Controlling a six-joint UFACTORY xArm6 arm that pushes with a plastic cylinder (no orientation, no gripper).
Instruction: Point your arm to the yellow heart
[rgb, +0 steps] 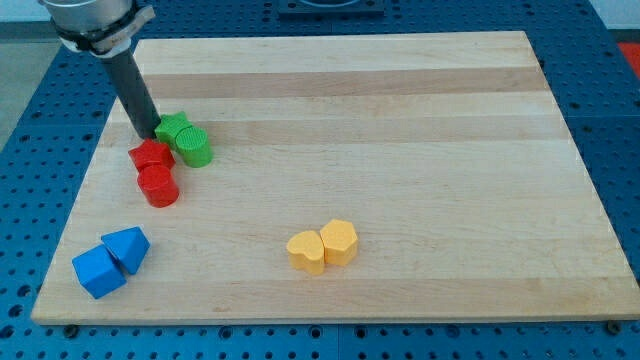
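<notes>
The yellow heart (307, 251) lies near the view's bottom centre, touching a yellow hexagonal block (340, 241) on its right. My tip (147, 135) is far from it at the view's upper left, just left of a green star (174, 128) and right above a red star (151, 155). The tip looks to be touching or nearly touching both.
A green cylinder (195, 148) sits right of the green star. A red cylinder (159, 187) sits below the red star. A blue triangular block (128, 246) and a blue cube (98, 271) lie at the bottom left. The wooden board (400, 120) rests on a blue perforated table.
</notes>
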